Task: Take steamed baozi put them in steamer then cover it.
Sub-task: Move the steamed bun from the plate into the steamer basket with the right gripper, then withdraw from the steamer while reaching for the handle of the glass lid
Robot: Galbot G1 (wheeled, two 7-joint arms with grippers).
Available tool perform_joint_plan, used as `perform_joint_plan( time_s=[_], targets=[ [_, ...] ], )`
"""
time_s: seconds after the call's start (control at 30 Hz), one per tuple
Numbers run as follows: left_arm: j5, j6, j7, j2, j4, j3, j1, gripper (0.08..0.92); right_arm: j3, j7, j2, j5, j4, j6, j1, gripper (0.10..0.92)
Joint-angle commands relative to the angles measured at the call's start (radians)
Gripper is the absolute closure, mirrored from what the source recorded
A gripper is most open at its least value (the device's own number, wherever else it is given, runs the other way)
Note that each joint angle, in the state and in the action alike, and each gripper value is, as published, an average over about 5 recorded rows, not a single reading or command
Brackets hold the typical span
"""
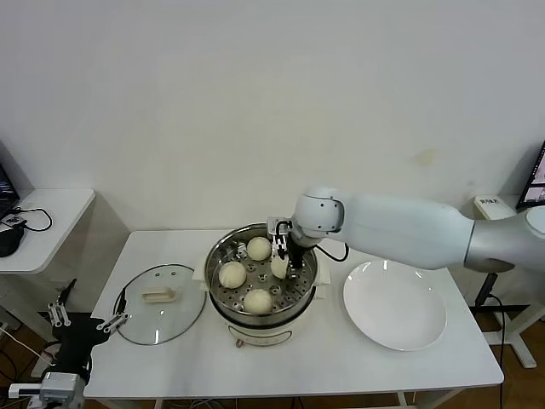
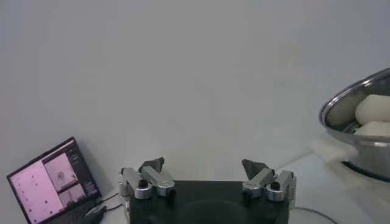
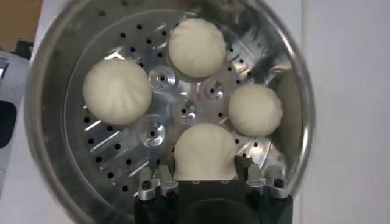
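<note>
The steel steamer (image 1: 218, 256) sits on a white pot at the table's middle. Four cream baozi lie on its perforated floor (image 3: 116, 146): one at the back (image 1: 259, 248), one at the left (image 1: 232, 273), one at the front (image 1: 257, 300), and one at the right (image 1: 278, 268). My right gripper (image 1: 287, 256) reaches down into the steamer. In the right wrist view it (image 3: 207, 173) is closed on the nearest baozi (image 3: 205, 152), holding it between its fingers. The other three (image 3: 196, 47) (image 3: 117, 91) (image 3: 255, 109) lie beyond. My left gripper (image 1: 85, 317) is parked open and empty off the table's left.
The round glass lid (image 1: 159, 315) lies flat on the table left of the pot. An empty white plate (image 1: 394, 305) lies to the right. A side table (image 1: 43, 221) with cables stands far left. The left wrist view shows the steamer's rim (image 2: 350, 103) and a laptop (image 2: 49, 182).
</note>
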Motion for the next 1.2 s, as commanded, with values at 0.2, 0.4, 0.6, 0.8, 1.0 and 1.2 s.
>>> perform_joint_plan(
  time_s=[0.2,0.4,0.6,0.8,1.0,1.2],
  targets=[
    [0.001,0.000,0.000,-0.003,0.003,0.001,0.000,0.177,0.009,0.020,0.023,-0.028,-0.031,-0.016,-0.039,0.410],
    [0.001,0.001,0.001,-0.002,0.006,0.002,-0.005,0.177,0.039,0.013,-0.014,-0.011,0.017,-0.016,-0.010,0.282],
    [0.001,0.002,0.001,-0.003,0.009,0.007,-0.012,0.177,0.106,0.017,-0.097,0.025,0.105,-0.016,0.015,0.205],
    [0.003,0.003,0.003,-0.002,0.011,0.012,-0.016,0.177,0.190,0.216,-0.226,0.159,0.249,-0.013,-0.027,0.202],
    [0.008,0.004,0.004,-0.005,0.017,0.021,-0.021,0.177,0.342,0.501,-0.402,0.257,0.382,0.099,-0.210,0.203],
    [0.020,0.001,0.004,-0.010,0.043,0.028,-0.031,0.177,0.801,0.660,-0.553,0.143,0.473,0.308,-0.742,0.203]
  ],
)
